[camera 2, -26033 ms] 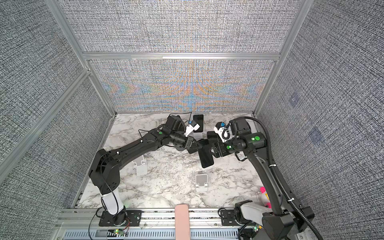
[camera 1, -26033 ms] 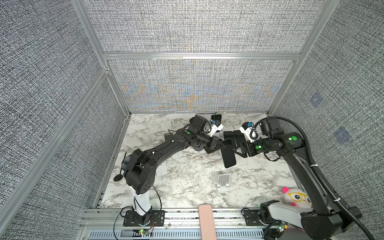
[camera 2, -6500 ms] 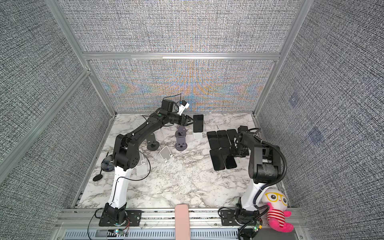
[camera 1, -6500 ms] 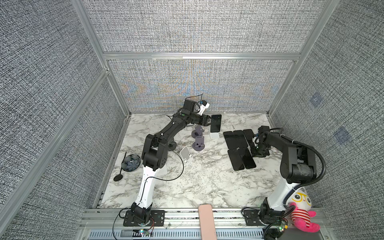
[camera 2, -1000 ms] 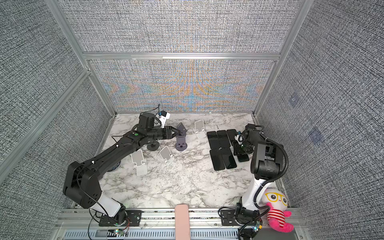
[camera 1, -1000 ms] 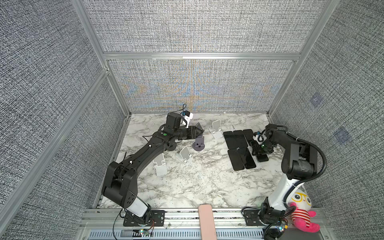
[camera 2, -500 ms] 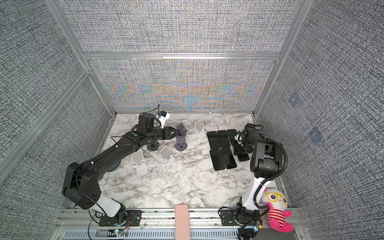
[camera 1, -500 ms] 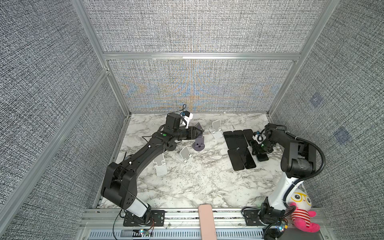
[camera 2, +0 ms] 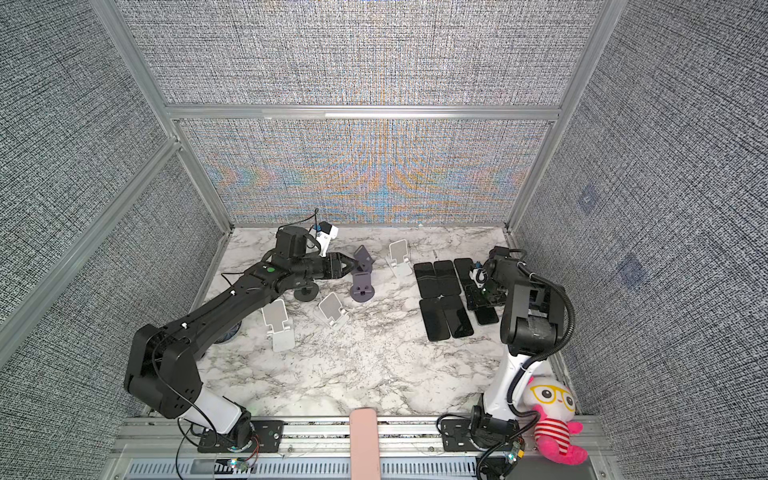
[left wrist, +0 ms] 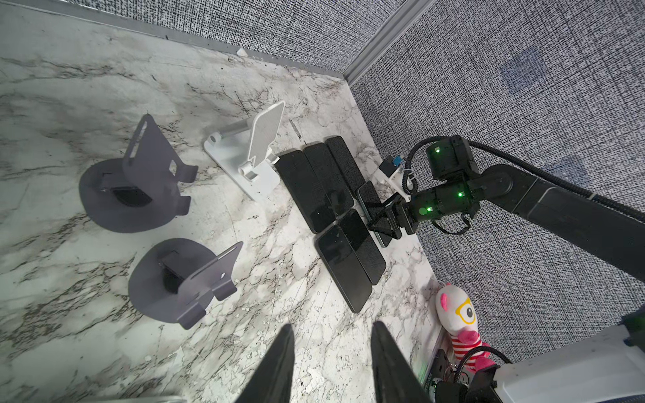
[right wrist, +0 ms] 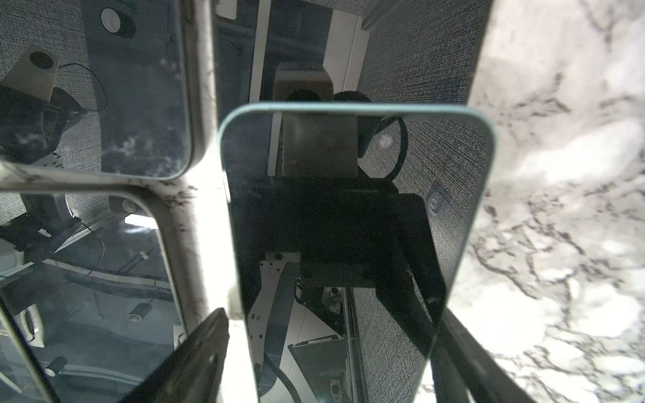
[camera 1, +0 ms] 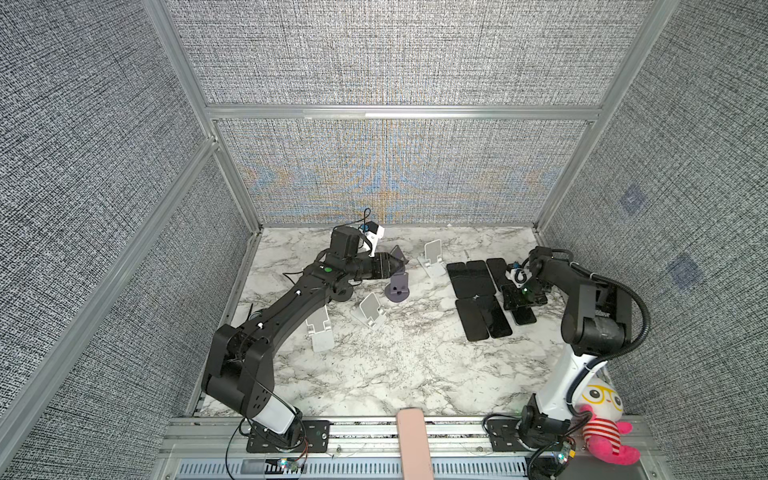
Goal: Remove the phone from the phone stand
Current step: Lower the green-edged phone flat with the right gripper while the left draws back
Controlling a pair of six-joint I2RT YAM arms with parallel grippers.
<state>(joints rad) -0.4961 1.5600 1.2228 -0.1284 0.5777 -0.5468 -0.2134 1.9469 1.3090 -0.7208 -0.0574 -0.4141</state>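
While the left hand (left wrist: 332,324) hovers empty, the right hand (right wrist: 331,314) straddles a phone (right wrist: 349,167)

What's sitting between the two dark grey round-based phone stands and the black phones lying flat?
A white folding phone stand, empty, shown in both top views.

No writing, brand name, number or sign can be read in any view. The phones (camera 1: 467,276) lying flat near the right edge of the table (camera 1: 374,374) show only dark glass with reflections. The white stands (camera 1: 432,253) and dark stands (camera 1: 398,286) towards the back left of the table have plain faces, as far as these views can resolve.
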